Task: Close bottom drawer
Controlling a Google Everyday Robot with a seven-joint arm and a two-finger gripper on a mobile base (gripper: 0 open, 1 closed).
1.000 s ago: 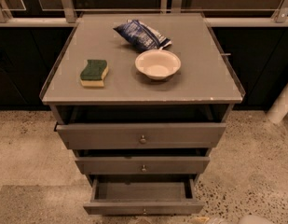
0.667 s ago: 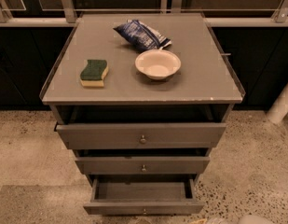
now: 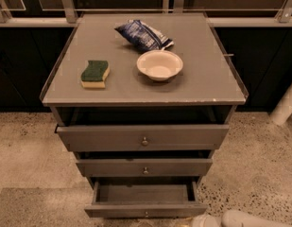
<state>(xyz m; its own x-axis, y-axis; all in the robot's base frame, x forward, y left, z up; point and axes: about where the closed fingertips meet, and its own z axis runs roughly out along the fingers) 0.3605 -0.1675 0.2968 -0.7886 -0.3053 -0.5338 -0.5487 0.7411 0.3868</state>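
Note:
The bottom drawer (image 3: 144,193) of the grey cabinet is pulled out the farthest of the three. Its inside shows bare, and its narrow front panel with a small round knob (image 3: 146,214) lies at the lower edge of the camera view. My gripper (image 3: 230,219) shows only as a pale rounded shape at the bottom right edge, to the right of the drawer's front and apart from it.
The top drawer (image 3: 143,137) and middle drawer (image 3: 144,166) also stand slightly out. On the cabinet top (image 3: 202,86) lie a green and yellow sponge (image 3: 95,73), a white bowl (image 3: 159,65) and a blue chip bag (image 3: 143,35). Speckled floor lies on both sides, with dark cabinets behind.
The pale shape of my gripper has come a little further into view at the bottom right. The drawers and the things on top have not moved.

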